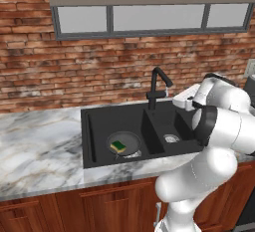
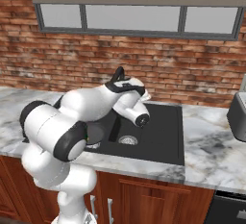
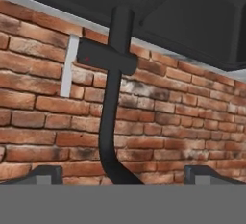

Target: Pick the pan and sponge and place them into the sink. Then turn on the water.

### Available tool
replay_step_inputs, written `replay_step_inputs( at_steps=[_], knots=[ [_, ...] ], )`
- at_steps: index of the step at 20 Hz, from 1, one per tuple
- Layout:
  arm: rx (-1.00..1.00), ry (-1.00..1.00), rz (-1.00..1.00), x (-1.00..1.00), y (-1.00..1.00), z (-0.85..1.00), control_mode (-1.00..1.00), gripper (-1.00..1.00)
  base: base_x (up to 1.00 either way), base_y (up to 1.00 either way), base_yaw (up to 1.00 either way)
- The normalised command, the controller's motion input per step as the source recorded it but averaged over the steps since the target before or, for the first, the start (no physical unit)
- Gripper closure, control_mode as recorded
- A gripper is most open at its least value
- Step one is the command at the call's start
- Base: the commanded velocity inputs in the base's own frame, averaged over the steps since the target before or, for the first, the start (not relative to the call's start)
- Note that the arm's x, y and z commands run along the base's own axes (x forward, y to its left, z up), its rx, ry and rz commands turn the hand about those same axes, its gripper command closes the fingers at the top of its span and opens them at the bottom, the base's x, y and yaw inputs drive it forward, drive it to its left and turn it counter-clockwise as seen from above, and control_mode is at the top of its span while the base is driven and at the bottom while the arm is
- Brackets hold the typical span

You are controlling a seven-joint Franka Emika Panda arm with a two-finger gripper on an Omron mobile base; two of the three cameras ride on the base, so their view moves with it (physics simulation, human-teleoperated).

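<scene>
Black and matte, the sink [image 1: 97,126] sits sunk in the marble counter [image 1: 35,141], its two basins taking up the middle of the left base view. Next in size, the pan [image 1: 130,139] lies flat in the left basin, at about 7 o'clock from the faucet [image 1: 157,89], low enough that the walls keep it from sliding. The sponge [image 1: 118,146] rests inside the pan, toward its 7 o'clock edge, so both items are already where the task wants them. No stream falls from the spout, so turning on the water looks like the step in hand. That explains the arm's reach: in the hand view the gripper [image 3: 122,176] faces the faucet stem and its cross lever, tips spread wide at 8 and 4 o'clock, released and grasping nothing, seemingly lined up to push the lever.
</scene>
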Motion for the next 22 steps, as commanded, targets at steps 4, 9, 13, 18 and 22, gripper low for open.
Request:
replay_step_inputs(
  at_steps=[4, 9, 13, 18, 22],
  knots=[
    [0.02, 0.0, 0.01, 0.42, -0.07, 0.0, -1.0, -1.0, 0.0, 0.0, 0.0],
    [0.0, 0.0, 0.0, 0.39, 0.0, -0.02, -1.0, -1.0, 0.0, 0.0, 0.0],
    [0.0, 0.0, 0.0, 0.43, 0.0, -0.12, -1.0, -1.0, 0.0, 0.0, 0.0],
    [0.03, 0.03, 0.0, 0.42, -0.1, -0.17, -1.0, -1.0, 0.0, 0.0, 0.0],
    [0.05, 0.03, 0.0, 0.31, -0.15, -0.15, -1.0, -1.0, 0.0, 0.0, 0.0]
  ],
)
